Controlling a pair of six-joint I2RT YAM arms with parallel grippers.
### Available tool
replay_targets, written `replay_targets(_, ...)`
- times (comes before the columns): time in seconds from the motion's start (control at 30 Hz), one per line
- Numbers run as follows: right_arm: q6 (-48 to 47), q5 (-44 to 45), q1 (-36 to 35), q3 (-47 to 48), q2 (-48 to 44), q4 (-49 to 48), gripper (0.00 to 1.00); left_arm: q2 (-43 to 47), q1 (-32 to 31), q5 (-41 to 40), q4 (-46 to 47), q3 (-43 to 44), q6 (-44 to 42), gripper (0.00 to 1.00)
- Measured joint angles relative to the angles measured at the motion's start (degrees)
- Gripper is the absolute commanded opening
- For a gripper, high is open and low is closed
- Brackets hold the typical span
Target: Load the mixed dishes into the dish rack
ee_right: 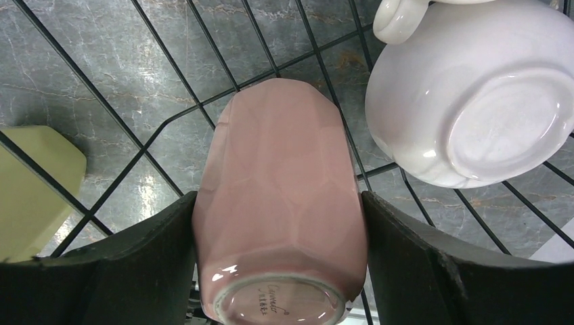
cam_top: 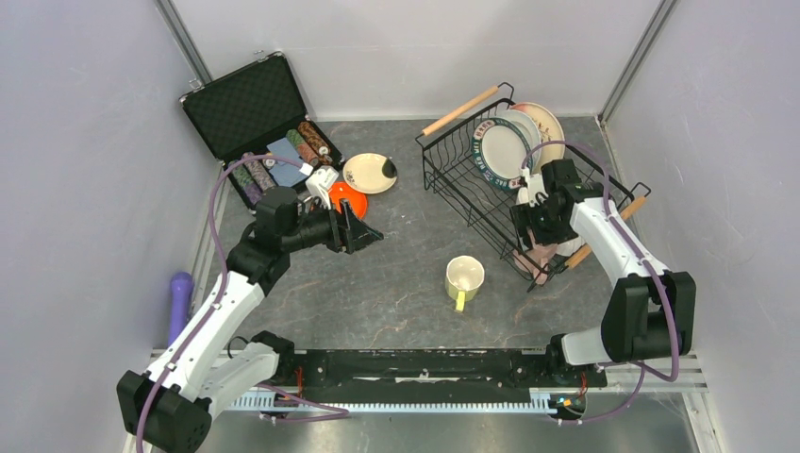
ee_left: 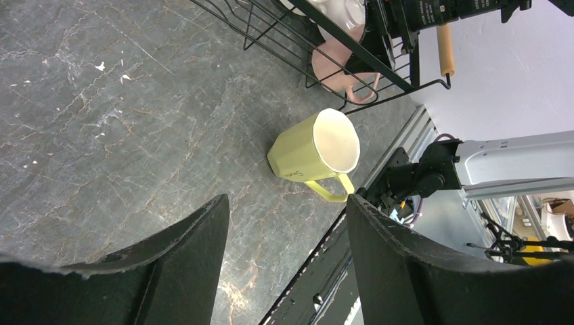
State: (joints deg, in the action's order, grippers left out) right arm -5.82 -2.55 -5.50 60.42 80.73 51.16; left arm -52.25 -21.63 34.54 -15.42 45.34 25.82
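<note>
— Where is the right gripper (ee_right: 279,200), and how do its jaws stand?
— It is over the near end of the dish rack (cam_top: 443,170). Its two fingers lie against both sides of the pink mug (ee_right: 277,135), so it is clamped on this mug. The mug is inside the rack, low over the wires, its bottom toward the wrist camera. I cannot tell whether it rests on the wires.
— Is something beside it?
— Yes, a white mug (ee_right: 474,88), bottom up, just beside the pink one and also in the rack. At the far end a teal-rimmed plate (cam_top: 498,151) stands on its edge, with a pink-cream plate (cam_top: 547,121) behind it.
— And the left gripper (ee_left: 288,217)?
— Its jaws are apart and nothing is between them. It hangs over the grey table (cam_top: 396,283), left of the middle.
— Which dishes are outside the rack?
— The yellow-green mug (ee_left: 315,145) stands upright on the table, near the rack's near corner but apart from it. An orange plate (cam_top: 349,196) and a cream black-spotted plate (cam_top: 368,173) lie beyond the left gripper, close to the open black case (cam_top: 245,104)
</note>
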Motion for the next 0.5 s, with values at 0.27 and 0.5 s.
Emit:
replay_targets(0.27,1.1,1.6,0.0,1.8,0.0,1.6,0.98,0.0,0.0,0.0,-0.4,0.0,0.0,0.71)
replay_targets(0.5,1.6,0.9,-0.2,5.6,0.0,3.3,0.98,0.0,0.0,0.0,-0.5,0.0,0.0,0.71)
